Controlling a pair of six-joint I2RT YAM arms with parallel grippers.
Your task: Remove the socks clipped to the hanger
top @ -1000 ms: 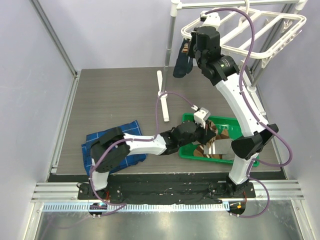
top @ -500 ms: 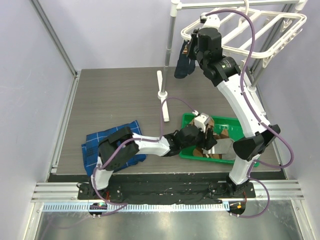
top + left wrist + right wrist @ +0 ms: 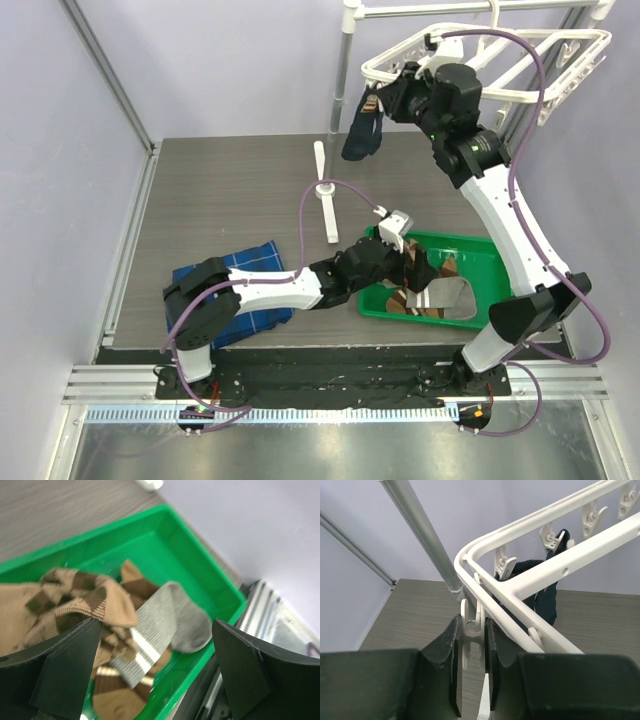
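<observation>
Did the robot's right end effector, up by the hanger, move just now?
Yes. The right end effector swung its body rightward, away from the metal pole, while its fingertips stayed pinched on a clip at the corner of the hanger.

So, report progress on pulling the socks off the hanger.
Done: a brown argyle sock and a grey banded sock lie in the green tray. In hand: the left pincer hangs open and empty over that tray; the right pincer is shut on a white clip at a corner of the hanger. Left: the dark navy sock hangs clipped to it.
</observation>
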